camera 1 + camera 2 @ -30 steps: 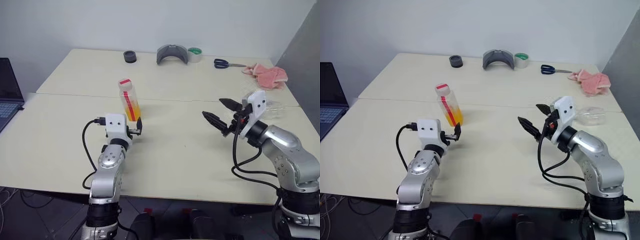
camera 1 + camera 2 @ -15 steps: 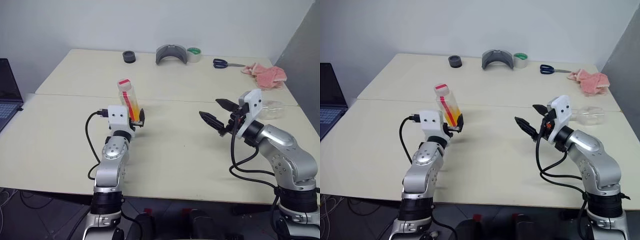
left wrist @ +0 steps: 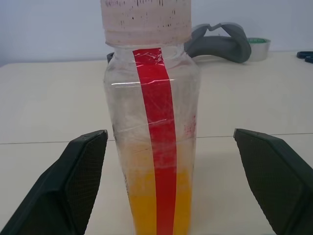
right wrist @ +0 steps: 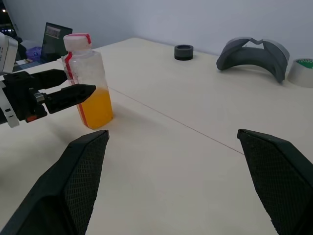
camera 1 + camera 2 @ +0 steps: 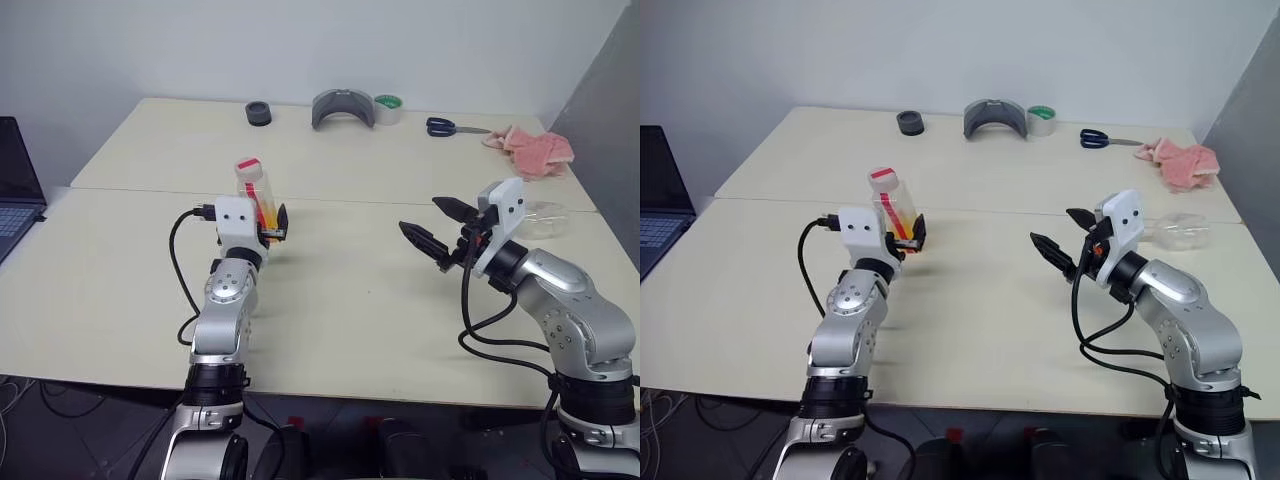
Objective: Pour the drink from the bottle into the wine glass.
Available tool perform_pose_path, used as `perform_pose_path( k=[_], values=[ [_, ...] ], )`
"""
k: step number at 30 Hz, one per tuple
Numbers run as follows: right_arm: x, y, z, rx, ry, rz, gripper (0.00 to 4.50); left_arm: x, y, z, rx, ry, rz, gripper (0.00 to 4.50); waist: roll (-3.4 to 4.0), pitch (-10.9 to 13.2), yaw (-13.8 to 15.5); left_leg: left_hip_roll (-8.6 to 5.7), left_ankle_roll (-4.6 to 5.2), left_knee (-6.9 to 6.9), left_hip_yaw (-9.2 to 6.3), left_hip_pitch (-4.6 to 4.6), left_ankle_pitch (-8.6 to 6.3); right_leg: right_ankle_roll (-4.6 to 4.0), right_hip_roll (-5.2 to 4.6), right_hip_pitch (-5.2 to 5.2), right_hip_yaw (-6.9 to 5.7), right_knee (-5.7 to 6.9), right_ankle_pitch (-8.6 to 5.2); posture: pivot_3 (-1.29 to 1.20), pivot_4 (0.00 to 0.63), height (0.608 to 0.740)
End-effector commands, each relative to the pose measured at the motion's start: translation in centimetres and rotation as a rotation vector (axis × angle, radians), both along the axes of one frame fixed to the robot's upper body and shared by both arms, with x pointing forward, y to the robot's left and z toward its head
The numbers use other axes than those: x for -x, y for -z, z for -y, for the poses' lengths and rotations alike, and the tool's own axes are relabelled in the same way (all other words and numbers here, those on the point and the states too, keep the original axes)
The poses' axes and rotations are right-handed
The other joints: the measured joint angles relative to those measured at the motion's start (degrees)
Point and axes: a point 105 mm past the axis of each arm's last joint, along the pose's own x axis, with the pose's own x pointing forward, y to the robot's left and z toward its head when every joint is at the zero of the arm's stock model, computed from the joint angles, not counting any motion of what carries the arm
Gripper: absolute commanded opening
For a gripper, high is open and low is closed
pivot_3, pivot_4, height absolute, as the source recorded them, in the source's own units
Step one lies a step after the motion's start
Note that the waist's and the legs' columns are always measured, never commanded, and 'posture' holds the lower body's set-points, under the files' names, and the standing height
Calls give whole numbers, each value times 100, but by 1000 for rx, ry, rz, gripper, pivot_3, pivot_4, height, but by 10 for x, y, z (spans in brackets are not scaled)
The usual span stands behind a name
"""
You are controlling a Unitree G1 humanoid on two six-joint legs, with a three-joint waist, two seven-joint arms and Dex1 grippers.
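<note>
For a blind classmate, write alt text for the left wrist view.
A clear bottle with a red stripe, capped, its orange drink filling the bottom, stands upright between the open left end effector fingers, untouched. Behind it lies a cream table.

The cream table [image 5: 330, 300] carries the bottle [image 5: 254, 193], a lying wine glass [image 5: 545, 213], scissors [image 5: 444, 127], tape roll [image 5: 389, 108], pink cloth [image 5: 530, 149], and a laptop [image 5: 15, 185] alongside.
</note>
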Motion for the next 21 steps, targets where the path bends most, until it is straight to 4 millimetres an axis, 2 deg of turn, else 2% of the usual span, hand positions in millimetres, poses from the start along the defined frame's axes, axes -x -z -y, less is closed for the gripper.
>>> perform_pose_path(
  k=[1, 10, 21],
  values=[
    [6, -19, -3, -6, -17, 80, 4500, -5, -21, -2, -18, 5, 76, 4489, 0, 0, 0, 0, 0, 0, 1, 0, 0, 0, 0, 0, 0, 0, 0, 0, 150, 740],
    [9, -22, -6, 2, -23, 96, 4500, -19, -30, -5, -22, 5, 107, 4489, 0, 0, 1, 0, 0, 0, 0, -1, 0, 0, 0, -1, -1, -1, 0, 0, 150, 740],
    [12, -24, -4, -2, -6, 99, 4500, -33, -33, -4, -22, 16, 122, 4489, 0, 0, 1, -1, 0, 0, 1, -1, 0, 0, 0, -2, -1, -1, 0, 0, 150, 740]
  ],
)
